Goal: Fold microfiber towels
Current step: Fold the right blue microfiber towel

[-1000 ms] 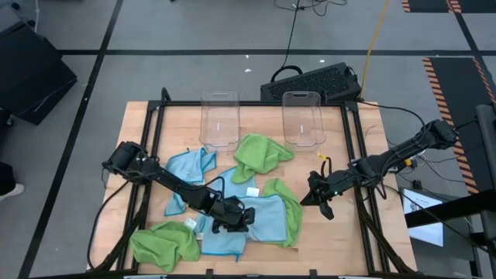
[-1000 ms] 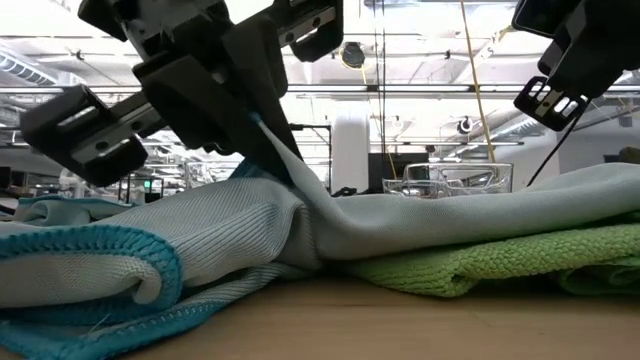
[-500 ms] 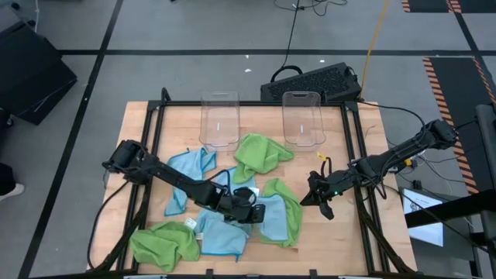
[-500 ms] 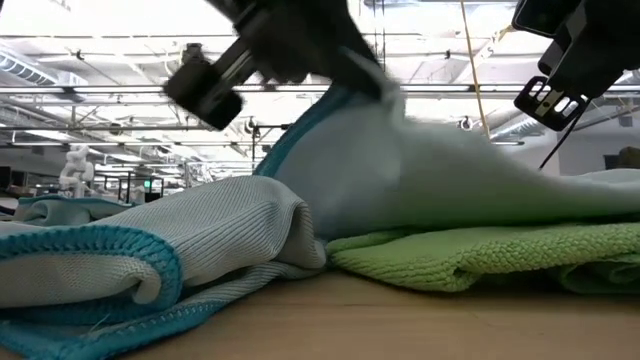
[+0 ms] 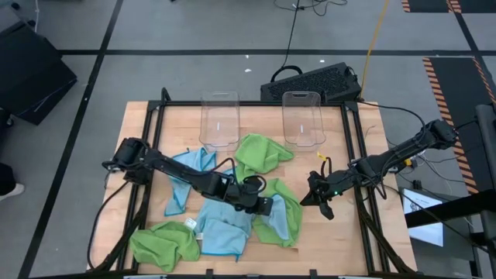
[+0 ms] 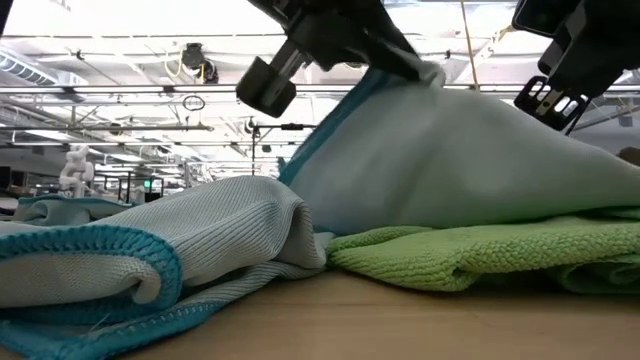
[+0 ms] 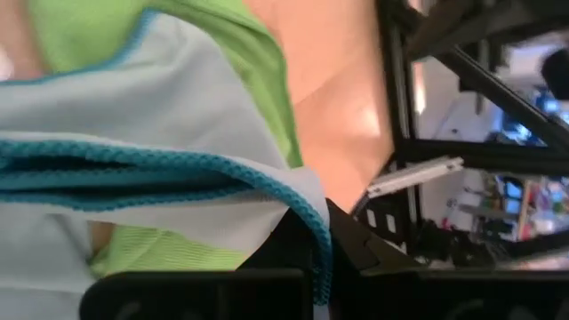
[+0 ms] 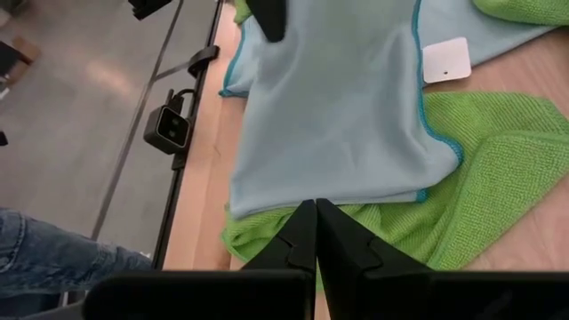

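Left gripper (image 5: pixel 262 204) sits over the middle of the wooden worktop (image 5: pixel 341 240), fingers clamped on the teal-edged hem of a light blue microfiber towel (image 5: pixel 225 231), corner lifted and pulled across a lime green microfiber towel (image 5: pixel 289 209) beneath it. Low view: blue cloth tented up from the pinch point. Right gripper (image 5: pixel 322 198) hovers near the worktop's right side, fingers pressed together, holding nothing. Other towels: crumpled lime green one (image 5: pixel 164 244) at front left, another lime green one (image 5: pixel 260 153) by two clear plastic bins (image 5: pixel 220 120), one more light blue cloth (image 5: pixel 187 172) at left, possibly two overlapped.
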